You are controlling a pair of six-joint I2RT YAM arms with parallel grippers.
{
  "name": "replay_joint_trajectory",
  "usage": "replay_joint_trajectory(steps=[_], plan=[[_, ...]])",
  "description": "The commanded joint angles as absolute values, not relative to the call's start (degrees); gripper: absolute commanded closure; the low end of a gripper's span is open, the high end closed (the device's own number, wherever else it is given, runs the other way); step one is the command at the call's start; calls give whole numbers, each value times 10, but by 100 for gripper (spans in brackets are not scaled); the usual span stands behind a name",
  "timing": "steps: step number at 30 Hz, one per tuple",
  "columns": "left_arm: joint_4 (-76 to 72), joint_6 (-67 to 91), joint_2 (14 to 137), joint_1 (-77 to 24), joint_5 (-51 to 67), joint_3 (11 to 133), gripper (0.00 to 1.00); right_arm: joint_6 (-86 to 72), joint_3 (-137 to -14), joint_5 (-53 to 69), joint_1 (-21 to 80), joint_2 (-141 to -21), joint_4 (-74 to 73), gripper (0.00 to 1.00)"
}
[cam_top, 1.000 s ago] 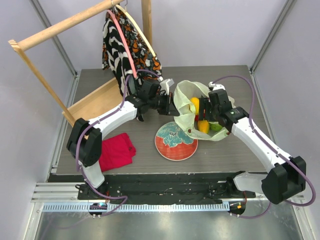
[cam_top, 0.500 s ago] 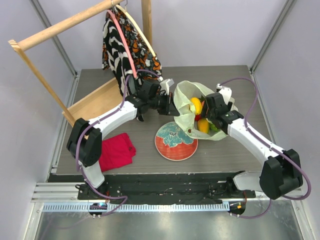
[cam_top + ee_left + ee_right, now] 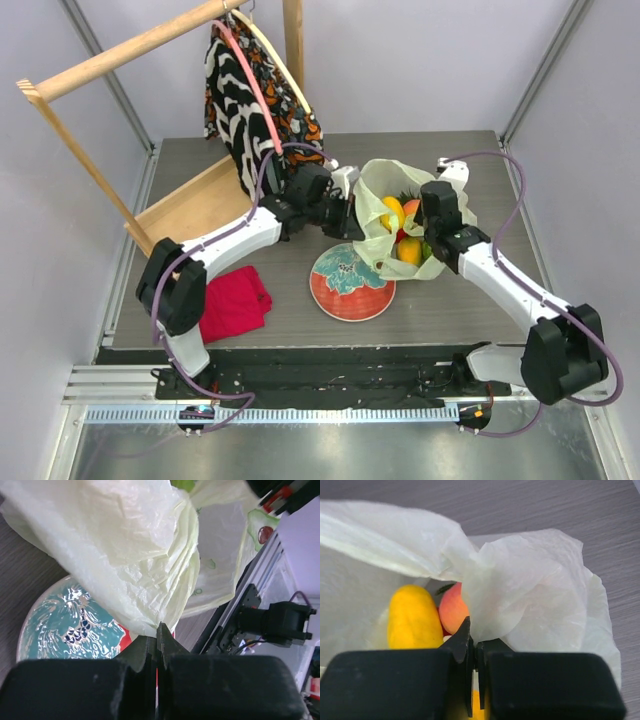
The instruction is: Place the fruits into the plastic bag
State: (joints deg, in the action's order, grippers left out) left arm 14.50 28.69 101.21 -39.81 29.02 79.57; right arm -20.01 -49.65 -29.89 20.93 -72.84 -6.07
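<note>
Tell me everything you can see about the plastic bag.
The plastic bag is thin, crinkly, translucent pale yellow-green film. It sits on the table with its mouth open upward. The left gripper is shut on a gathered fold of it; the right gripper, also shut, meets a fold of its wall. Inside show a yellow mango and a peach.

Teal-patterned red plate (image 3: 350, 285) sits on the grey table (image 3: 420, 312), folded red cloth (image 3: 233, 303) to its left, black-and-white patterned garment (image 3: 238, 100) hanging off the wooden rack (image 3: 120, 55) behind.

Fruits (image 3: 409, 249) in plastic bag (image 3: 372, 186); plate (image 3: 350, 282) before it; cloth (image 3: 235, 303) left.
</note>
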Motion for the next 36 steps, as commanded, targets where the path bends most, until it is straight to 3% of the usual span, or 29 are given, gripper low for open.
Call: replay_joint_trajectory(steps=[1,8,16,27,36], plan=[[160,235,967,-427,232,812,100,-149,-527,-287,207,-655,-21,99],[77,317,931,-427,202,830,100,-83,-628,-264,193,-609,-78,99],[88,340,954,-427,195,939,100,-41,-762,-257,176,-635,-110,99],[74,352,1033,-427,186,1061,100,-53,-773,-253,108,-661,-104,99],[60,336,1117,-416,178,1090,100,-71,-716,-256,55,-678,-98,99]])
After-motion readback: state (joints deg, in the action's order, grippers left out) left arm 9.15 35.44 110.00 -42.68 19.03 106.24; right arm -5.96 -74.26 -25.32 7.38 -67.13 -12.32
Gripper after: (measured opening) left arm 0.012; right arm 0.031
